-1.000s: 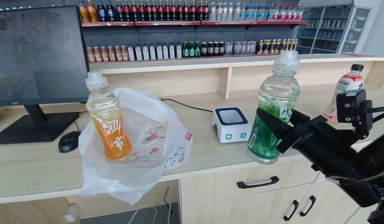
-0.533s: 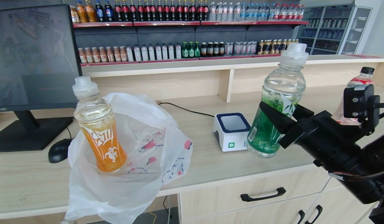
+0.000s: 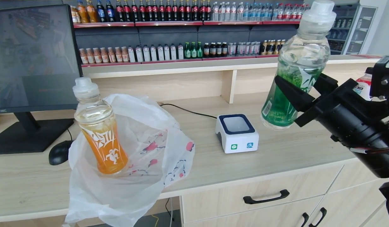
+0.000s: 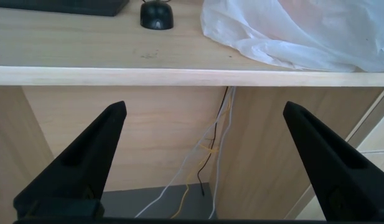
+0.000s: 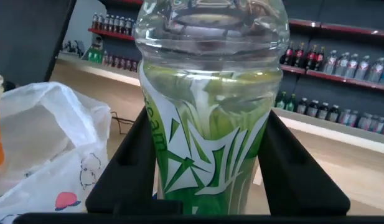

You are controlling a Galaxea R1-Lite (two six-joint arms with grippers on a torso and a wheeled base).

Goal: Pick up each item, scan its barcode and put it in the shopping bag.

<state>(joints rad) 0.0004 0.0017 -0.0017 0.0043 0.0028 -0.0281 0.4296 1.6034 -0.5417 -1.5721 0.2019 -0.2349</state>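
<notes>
Your right fingers [image 3: 290, 93] are clamped on the green bottle [image 3: 297, 63], holding it slightly tilted in the air over the desk's [image 3: 276, 151] right half, above and just right of the scanner [image 3: 237, 132]. Your left fingers [image 4: 86, 162] are spread wide with nothing between them, below the desk's front edge. The orange bottle [image 3: 101, 135] stands in the bag [image 3: 156, 138], which drapes over the front edge.

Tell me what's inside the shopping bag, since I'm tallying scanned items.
One orange drink bottle stands inside the shopping bag. The bag's crumpled folds cover parts of its bottom, so anything small lying there cannot be seen.
</notes>
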